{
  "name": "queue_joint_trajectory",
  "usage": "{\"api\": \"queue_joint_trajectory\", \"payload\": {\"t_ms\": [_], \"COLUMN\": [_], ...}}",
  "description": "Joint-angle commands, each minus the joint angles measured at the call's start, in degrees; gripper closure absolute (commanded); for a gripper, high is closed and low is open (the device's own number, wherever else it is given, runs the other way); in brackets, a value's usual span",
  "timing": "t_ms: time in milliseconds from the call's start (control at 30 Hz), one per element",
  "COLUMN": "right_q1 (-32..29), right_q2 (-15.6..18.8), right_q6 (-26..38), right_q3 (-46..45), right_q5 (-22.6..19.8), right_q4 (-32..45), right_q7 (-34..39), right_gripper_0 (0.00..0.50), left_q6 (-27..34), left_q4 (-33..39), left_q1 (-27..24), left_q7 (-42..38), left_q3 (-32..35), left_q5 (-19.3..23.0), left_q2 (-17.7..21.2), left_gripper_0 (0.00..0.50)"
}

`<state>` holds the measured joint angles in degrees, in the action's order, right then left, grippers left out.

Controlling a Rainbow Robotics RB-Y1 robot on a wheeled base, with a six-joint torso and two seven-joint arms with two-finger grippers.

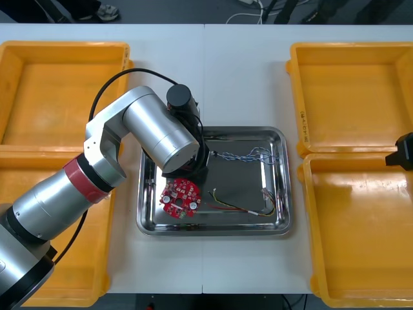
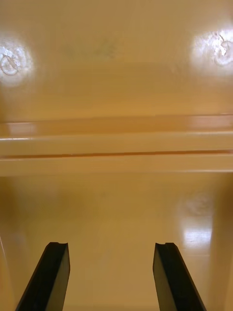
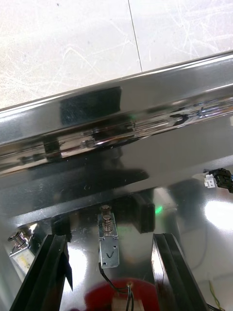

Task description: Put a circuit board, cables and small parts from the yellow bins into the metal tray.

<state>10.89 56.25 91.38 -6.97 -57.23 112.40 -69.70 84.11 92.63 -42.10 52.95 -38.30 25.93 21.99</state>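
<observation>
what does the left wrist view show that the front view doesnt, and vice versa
Only left wrist: a small silver metal part between the left gripper's open jaws, and a second small part beside them. Only front: four yellow plastic bins, the twisted blue and white cable, the right gripper over the right bins. Both: the shiny metal tray and round red circuit board.

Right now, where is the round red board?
In the front view the red board lies in the near left corner of the metal tray, right by the left gripper, with a red and yellow cable to its right.
</observation>
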Motion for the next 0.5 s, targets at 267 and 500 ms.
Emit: {"api": "queue_joint_trajectory", "payload": {"t_ms": [267, 500], "right_q1": [-6.32, -6.85], "right_q2": [2.28, -1.76], "right_q6": [-0.68, 1.7], "right_q3": [-4.98, -7.97], "right_q5": [0.45, 3.09], "right_q4": [5.2, 6.61], "right_q7": [2.02, 0.97], "right_gripper_0": [0.0, 0.0], "left_q6": [2.99, 11.25], "left_q4": [5.19, 11.69], "left_q1": [0.35, -0.18], "left_q7": [-6.55, -5.58], "left_q3": [1.04, 5.17], "left_q5": [0.0, 2.72], "left_q2": [-0.54, 1.13], "left_gripper_0": [0.0, 0.0]}}
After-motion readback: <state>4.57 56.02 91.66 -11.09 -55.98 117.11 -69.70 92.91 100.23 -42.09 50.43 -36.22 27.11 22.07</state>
